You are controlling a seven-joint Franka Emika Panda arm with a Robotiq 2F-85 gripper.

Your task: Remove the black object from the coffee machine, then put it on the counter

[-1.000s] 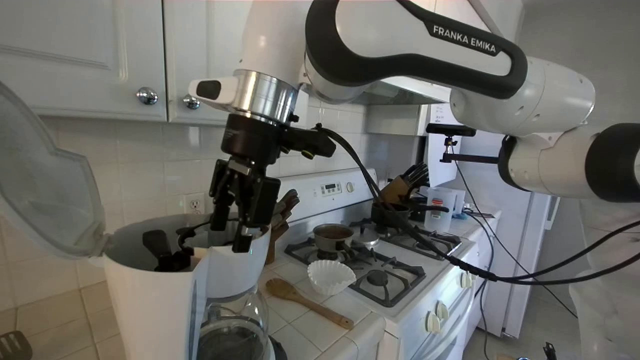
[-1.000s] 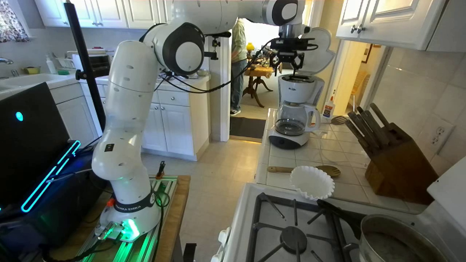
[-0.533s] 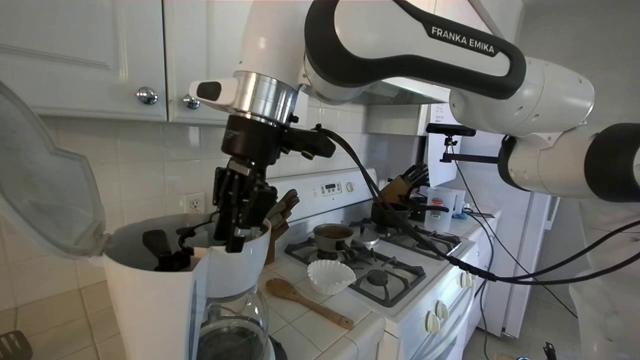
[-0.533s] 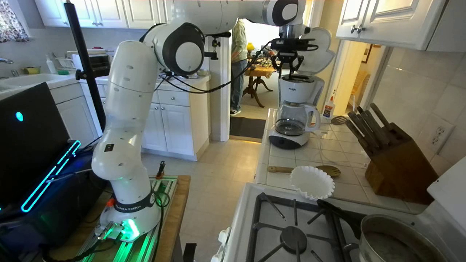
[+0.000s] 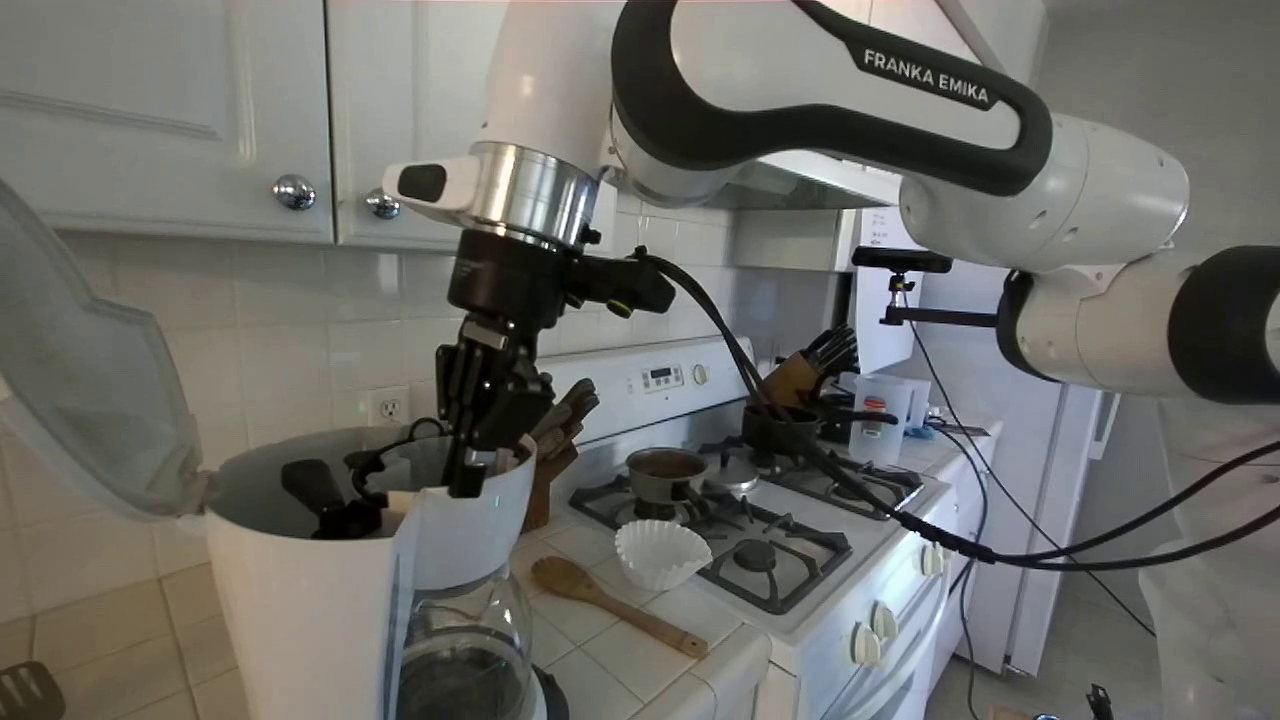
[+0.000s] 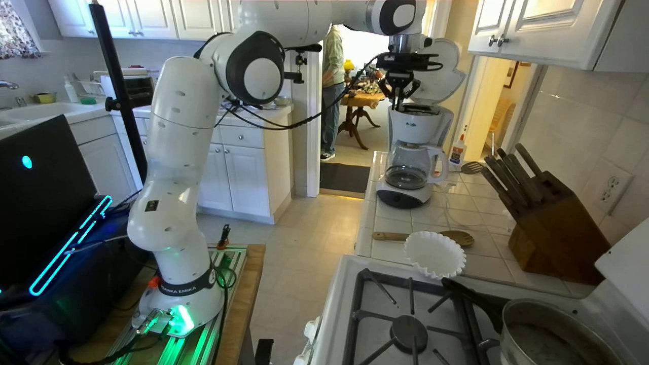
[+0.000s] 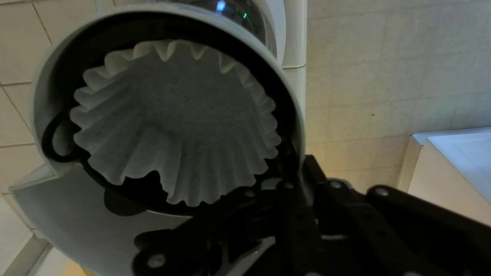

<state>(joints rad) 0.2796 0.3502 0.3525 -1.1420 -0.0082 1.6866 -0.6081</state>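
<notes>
Black two-fingered gripper clamped on the rim of a white plastic drip coffee maker

The coffee maker is set on a pale, off-white tiled counter, with a clear glass carafe seated beneath its housing and its rounded white hinged lid raised. In the wrist view, a round black plastic filter basket is seen inside the housing, ringed by the white rim. The basket is lined with a pale fluted paper filter, and a small black loop is joined to its edge on the side away from the gripper.

The gripper is held pointing down, slightly tilted, by a white jointed robot arm. Its two fingers are drawn nearly together, with the rim pinched between them: one fingertip is placed inside the housing, the other outside. Whether the basket's edge is caught as well cannot be told.

In both exterior views, a light wooden spoon is seen lying on the counter between the coffee maker and a white gas stove. Beside the spoon, by the stove's edge, a second fluted paper filter, white and bowl-shaped, is placed. A brown wooden knife block with dark handles is stood near the tiled wall. On the stove, a dull metal saucepan with a dark handle is set.
</notes>
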